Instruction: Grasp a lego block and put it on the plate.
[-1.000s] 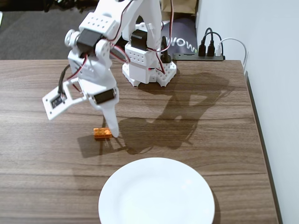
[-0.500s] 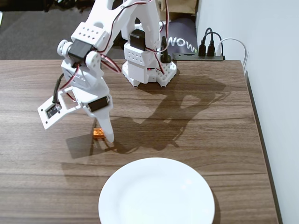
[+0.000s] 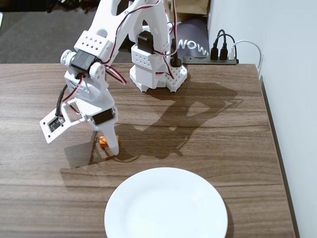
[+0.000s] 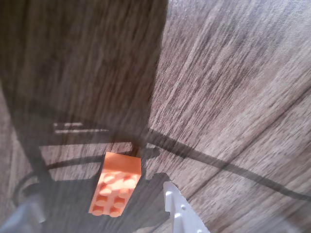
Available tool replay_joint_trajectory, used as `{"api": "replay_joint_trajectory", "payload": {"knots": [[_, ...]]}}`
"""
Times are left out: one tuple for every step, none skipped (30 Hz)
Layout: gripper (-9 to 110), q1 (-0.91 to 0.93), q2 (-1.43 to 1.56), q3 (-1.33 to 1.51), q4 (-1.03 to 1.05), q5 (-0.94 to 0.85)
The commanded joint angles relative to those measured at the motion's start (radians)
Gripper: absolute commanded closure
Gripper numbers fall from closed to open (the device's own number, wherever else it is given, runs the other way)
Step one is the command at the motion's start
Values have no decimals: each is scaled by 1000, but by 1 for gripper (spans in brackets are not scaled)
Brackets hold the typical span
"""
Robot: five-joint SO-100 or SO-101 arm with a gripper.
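On the wood table [image 3: 237, 129], the block [image 4: 115, 183] lies low left of centre in the wrist view between the open gripper [image 4: 102, 211] fingers, above the plate [image 3: 166, 204]; it should settle lower, centred, before closing squarely.

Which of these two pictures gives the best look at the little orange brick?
The wrist view: the lego block lies fully visible on the wooden table, studs up. In the fixed view only a sliver of it peeks out behind the gripper.
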Motion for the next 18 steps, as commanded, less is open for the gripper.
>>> {"api": "replay_joint_trajectory", "payload": {"knots": [[73,-12,-2,-5,-14,-9],[75,-14,-5,-5,-15,-9],[76,-14,-6,-3,-18,-9],[77,-15,-8,-3,-21,-9],[78,-15,-12,-3,-25,-9],[79,-17,-17,-3,-28,-9],[79,-17,-20,-3,-31,-9],[80,-17,-23,-3,-35,-8],[82,-18,-26,-3,-38,-8],[84,-18,-28,-3,-40,-6],[86,-20,-28,-3,-43,-3],[86,-21,-28,-3,-43,-3],[88,-23,-28,-3,-44,-2],[89,-26,-28,-3,-44,-2],[91,-28,-28,-3,-44,0],[91,-29,-26,-3,-44,0],[92,-31,-26,-3,-44,2],[93,-32,-25,-3,-44,2]]}}
